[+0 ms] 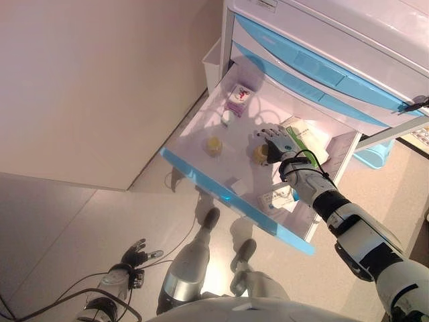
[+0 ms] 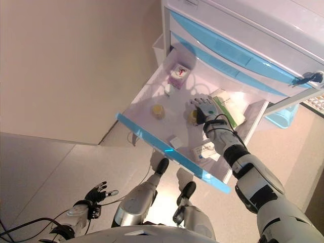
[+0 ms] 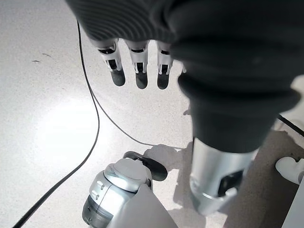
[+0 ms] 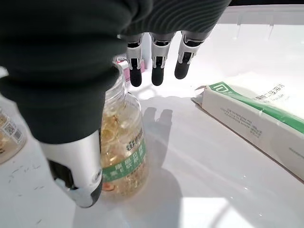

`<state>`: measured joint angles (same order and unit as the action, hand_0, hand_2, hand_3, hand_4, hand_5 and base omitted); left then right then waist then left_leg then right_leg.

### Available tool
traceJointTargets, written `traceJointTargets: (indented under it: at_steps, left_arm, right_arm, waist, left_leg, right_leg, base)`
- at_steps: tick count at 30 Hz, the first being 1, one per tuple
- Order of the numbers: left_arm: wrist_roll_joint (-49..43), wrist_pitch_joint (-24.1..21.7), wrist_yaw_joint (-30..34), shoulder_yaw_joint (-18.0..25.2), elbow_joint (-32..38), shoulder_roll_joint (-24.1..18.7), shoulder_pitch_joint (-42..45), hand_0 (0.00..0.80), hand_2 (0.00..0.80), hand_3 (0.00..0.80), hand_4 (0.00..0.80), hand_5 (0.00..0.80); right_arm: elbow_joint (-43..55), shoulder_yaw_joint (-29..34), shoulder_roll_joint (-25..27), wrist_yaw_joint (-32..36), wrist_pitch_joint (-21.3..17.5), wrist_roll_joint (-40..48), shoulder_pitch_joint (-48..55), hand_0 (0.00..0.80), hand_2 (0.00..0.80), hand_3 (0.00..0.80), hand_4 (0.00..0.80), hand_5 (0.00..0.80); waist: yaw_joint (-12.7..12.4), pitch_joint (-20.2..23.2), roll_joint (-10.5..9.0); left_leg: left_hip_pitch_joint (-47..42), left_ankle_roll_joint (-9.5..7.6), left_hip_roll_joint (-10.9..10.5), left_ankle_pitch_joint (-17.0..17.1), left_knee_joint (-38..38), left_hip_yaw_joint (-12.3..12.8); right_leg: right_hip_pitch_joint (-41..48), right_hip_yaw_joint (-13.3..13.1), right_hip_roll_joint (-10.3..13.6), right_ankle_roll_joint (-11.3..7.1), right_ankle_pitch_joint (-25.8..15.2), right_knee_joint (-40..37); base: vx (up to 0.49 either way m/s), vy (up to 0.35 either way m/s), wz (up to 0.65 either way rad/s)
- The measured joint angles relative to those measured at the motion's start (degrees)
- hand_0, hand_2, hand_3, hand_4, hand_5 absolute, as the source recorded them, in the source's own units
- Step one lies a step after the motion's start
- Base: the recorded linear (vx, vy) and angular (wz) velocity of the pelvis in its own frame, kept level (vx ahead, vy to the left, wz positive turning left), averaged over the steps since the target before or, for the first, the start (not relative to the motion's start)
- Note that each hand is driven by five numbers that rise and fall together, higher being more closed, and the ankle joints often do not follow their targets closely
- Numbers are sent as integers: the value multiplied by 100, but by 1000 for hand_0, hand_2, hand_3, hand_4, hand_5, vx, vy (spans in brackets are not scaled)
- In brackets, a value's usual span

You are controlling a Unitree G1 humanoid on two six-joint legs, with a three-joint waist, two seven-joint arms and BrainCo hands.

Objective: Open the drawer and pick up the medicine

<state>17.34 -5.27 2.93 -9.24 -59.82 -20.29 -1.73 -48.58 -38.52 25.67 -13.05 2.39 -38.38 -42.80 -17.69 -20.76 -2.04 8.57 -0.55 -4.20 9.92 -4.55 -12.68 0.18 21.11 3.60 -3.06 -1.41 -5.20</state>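
The cabinet's lower drawer [image 1: 201, 171] stands pulled out, white with a blue front edge. In it a clear bottle of yellow capsules [image 1: 259, 155] with a green label stands upright. My right hand [image 1: 276, 142] reaches into the drawer just over this bottle. In the right wrist view its fingers [image 4: 156, 66] are straight past the bottle [image 4: 126, 156] and the thumb [image 4: 76, 166] lies beside it, not closed on it. My left hand [image 1: 134, 253] hangs low over the floor, its fingers [image 3: 140, 66] relaxed and empty.
The drawer also holds a second small bottle [image 1: 213, 145], a pink and purple box [image 1: 239, 99], a green and white box [image 1: 305, 141] beside my hand, and a white box [image 1: 276, 198] near the front. Shut blue-fronted drawers [image 1: 322, 74] are above. A blue basket [image 1: 375, 154] stands at the right.
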Motion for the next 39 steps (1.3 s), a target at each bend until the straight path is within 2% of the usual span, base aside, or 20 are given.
traceJointTargets:
  at_steps: [11,12,13,14,34,37,39]
  left_arm:
    - [-4,2,0,1,2,0,0,0,0,0,0,0]
    - [-8,2,-1,2,4,0,0,0,0,0,0,0]
    - [-11,2,-2,1,5,0,0,0,0,0,0,0]
    - [-12,2,-2,1,4,0,0,0,0,0,0,0]
    - [-51,5,-5,6,8,-23,0,0,0,0,0,0]
    - [-92,15,-6,50,36,-86,0,0,0,0,0,0]
    - [-163,57,-4,191,89,-106,-1,0,0,0,0,0]
  right_arm:
    - [-42,0,0,341,11,-4,6,0,0,0,0,0]
    - [-43,0,0,354,11,-5,6,97,97,97,97,97]
    - [-43,0,0,362,11,-6,6,474,474,474,474,474]
    - [-43,0,0,362,10,-12,8,800,800,800,800,800]
    - [118,0,-2,372,49,-392,65,800,800,800,800,800]
    - [668,-5,124,650,51,-599,126,800,800,800,800,800]
    - [1608,-17,455,1218,87,-605,235,800,800,800,800,800]
  waist:
    - [-10,1,-1]
    - [-10,1,-2]
    - [-9,1,-2]
    - [-8,1,-2]
    - [24,-26,-59]
    - [62,-73,-165]
    - [92,-110,-246]
  left_leg:
    - [-29,1,1,1,5,-11]
    - [-32,1,3,1,5,-11]
    - [-33,2,4,2,5,-11]
    - [-33,3,5,3,5,-11]
    - [-95,4,12,6,6,-22]
    - [-105,4,22,6,6,-13]
    - [-123,4,25,6,6,10]
  right_leg:
    - [39,8,-6,2,-1,0]
    - [42,8,-7,2,-2,0]
    - [42,8,-8,2,-2,0]
    - [42,8,-9,3,-2,0]
    - [107,6,-17,10,-7,0]
    - [112,-4,-24,22,-15,0]
    - [117,-26,-22,21,-17,1]
  base:
    - [0,0,0]
    - [0,0,0]
    - [0,0,0]
    - [0,0,0]
    - [0,0,0]
    - [2,-40,-2]
    - [19,-39,-5]
